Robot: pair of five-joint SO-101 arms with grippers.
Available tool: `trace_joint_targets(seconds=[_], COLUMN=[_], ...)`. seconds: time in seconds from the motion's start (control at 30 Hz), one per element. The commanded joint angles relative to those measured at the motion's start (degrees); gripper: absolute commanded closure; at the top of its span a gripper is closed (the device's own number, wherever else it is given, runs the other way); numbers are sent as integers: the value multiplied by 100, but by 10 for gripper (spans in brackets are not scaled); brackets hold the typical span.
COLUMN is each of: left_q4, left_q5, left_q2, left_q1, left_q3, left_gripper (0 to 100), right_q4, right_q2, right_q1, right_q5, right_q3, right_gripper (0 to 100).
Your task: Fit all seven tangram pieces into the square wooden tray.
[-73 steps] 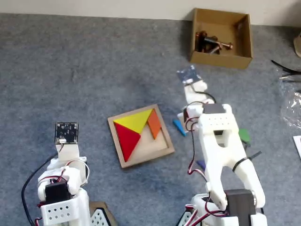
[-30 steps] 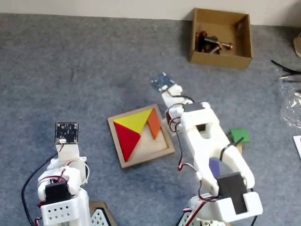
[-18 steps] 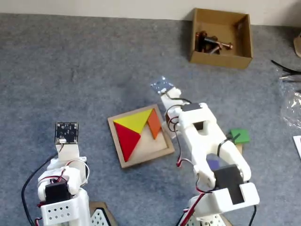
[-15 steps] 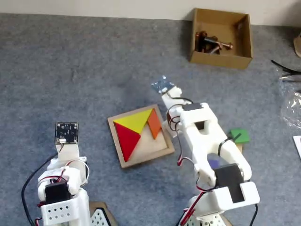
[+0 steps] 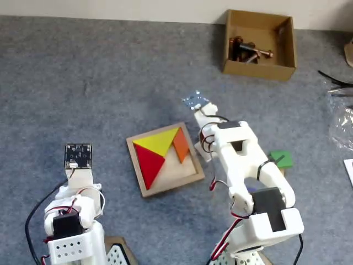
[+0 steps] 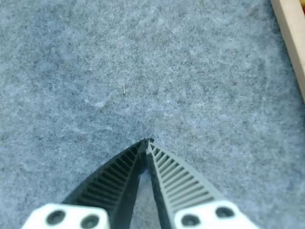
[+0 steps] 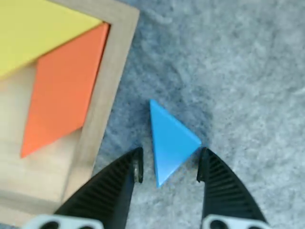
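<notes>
- The left end effector [image 6: 145, 143] is held clenched, its two ribbed fingers pressed together at the tips with nothing between them; it is poised over the grey felt of the counter [image 5: 83, 83], well off the tray's left side, and a strip of the tray's wooden rim is caught at the edge of the left wrist view.
- The square wooden tray [image 5: 174, 186] is laid on the counter, turned at a slight angle.
- Three pieces are seated inside the tray: a red triangle [image 5: 149, 162] in its left part, a yellow triangle [image 5: 159, 141] along its far edge, and an orange parallelogram [image 5: 181, 144] against its right rim. The rest of the tray floor is left as bare wood.
- A blue triangle [image 7: 170, 140] is lying flat on the counter just outside the tray's right rim, apart from the wood.
- The right end effector [image 7: 170, 160] is held released, its fingers spread to either side of the blue triangle; contact with the piece cannot be told.
- A green piece [image 5: 281, 159] is seen on the counter farther right of the tray.
- A cardboard box [image 5: 256, 70] holding metal parts is set well beyond the tray's far right corner.
</notes>
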Motion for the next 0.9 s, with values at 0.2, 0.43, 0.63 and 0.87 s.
trace_joint_targets(seconds=[0.2,0.43,0.63,0.87], left_q4=[26,26,26,26], left_q5=[53,53,53,53], left_q2=[-31,-31,-31,-31], left_q1=[-75,-75,-75,-75], left_q3=[110,110,110,110], left_gripper=[995,995,995,995], right_q4=[-75,-84,-92,-92], right_q2=[-145,-1165,-1024,-444], right_q1=[66,-84,-224,-242], right_q5=[53,53,53,53], right_q3=[-198,-163,-180,-207], right_gripper=[817,817,817,817])
